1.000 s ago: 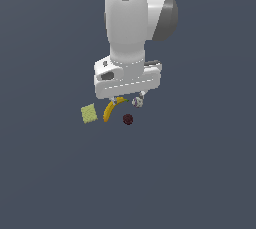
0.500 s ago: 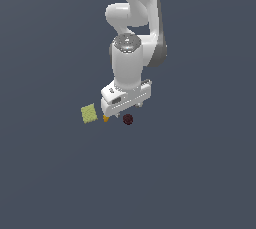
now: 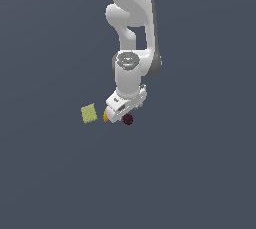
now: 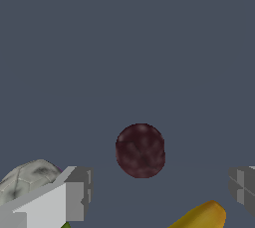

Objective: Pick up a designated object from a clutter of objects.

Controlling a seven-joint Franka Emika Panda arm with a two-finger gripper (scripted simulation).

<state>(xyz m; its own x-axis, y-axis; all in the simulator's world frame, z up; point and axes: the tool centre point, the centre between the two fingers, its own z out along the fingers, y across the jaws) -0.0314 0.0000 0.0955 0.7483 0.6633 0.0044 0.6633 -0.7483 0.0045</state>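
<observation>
The gripper (image 4: 159, 192) hangs low over the clutter, its fingers (image 4: 74, 192) spread apart and holding nothing. The dark maroon ball (image 4: 140, 150) lies on the bare floor between them, just beside the banana (image 4: 201, 216) and near the whitish-grey ball (image 4: 27, 179). In the exterior view the yellow-green square (image 3: 89, 113) sits farther to the left.

Flat, even, shadowless simulator light; both views sharp but coarse, without glare.

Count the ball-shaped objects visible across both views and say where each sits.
2. The dark maroon ball lies between the open gripper fingers' line; the whitish-grey patterned ball sits behind one finger. Others may be hidden.
</observation>
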